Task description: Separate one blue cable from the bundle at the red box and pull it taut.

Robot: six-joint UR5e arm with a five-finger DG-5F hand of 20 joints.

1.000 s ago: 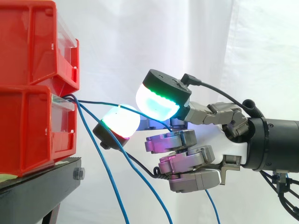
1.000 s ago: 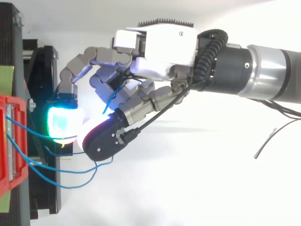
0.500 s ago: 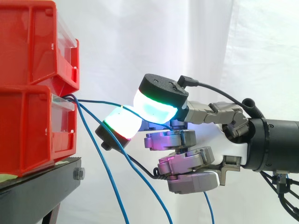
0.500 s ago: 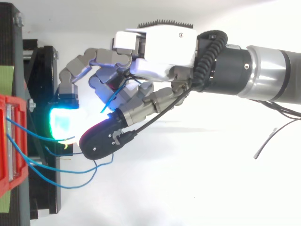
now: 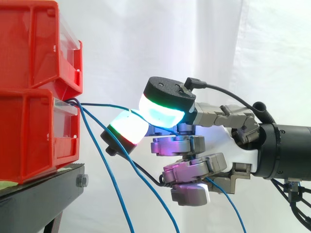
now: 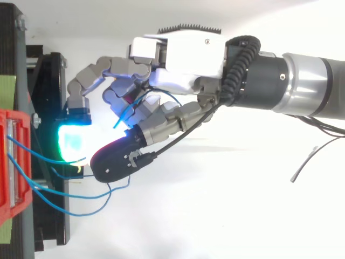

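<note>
Several thin blue cables come out of the front of the lower red bin (image 5: 29,136). One blue cable (image 5: 104,105) runs almost level to the right. It passes between the thumb's green-cyan pad (image 5: 163,110) and a finger's white pad (image 5: 127,127), which close on it. The hand (image 5: 233,141) reaches in from the right, with its other fingers curled under the palm and lit magenta. Two more blue cables (image 5: 109,174) hang slack below the pinch. From above, the hand (image 6: 188,54) has its pads close to the red bin (image 6: 5,162), with slack loops (image 6: 81,197) beside them.
A second red bin (image 5: 29,43) is stacked on the lower one, both on a black stand (image 5: 39,194). A white curtain hangs behind. A further blue strand (image 5: 228,199) trails down past the curled fingers.
The thumb has come down and in towards the white finger pad, closing the gap over the level cable. The lower fingers have curled further, and the strand by them has swung right.
</note>
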